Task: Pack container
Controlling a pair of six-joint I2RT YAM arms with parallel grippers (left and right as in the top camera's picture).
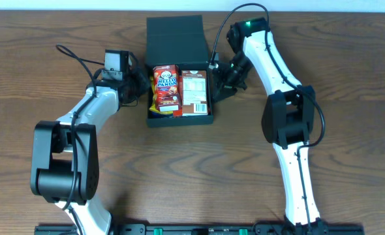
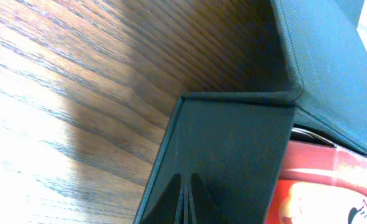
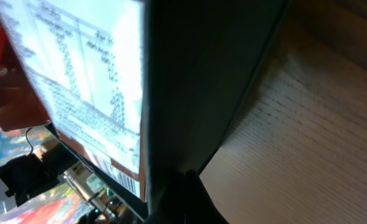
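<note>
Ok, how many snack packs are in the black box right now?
2 clearly: a red pack on the left side of the box, a brown pack beside it on the right. A yellow edge under the red one is a third.

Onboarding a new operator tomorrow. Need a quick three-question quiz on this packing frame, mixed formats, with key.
1. True or false: the lid of the container is shut.
2. Which packet inside lies nearer the left gripper? A) the red Hello Panda packet B) a blue packet C) a green packet
3. How many packets are in the container?

Key:
1. False. The lid stands open behind the box.
2. A.
3. At least three: the red one and the brown packet, printed label up, side by side, and a yellow one under the red.
</note>
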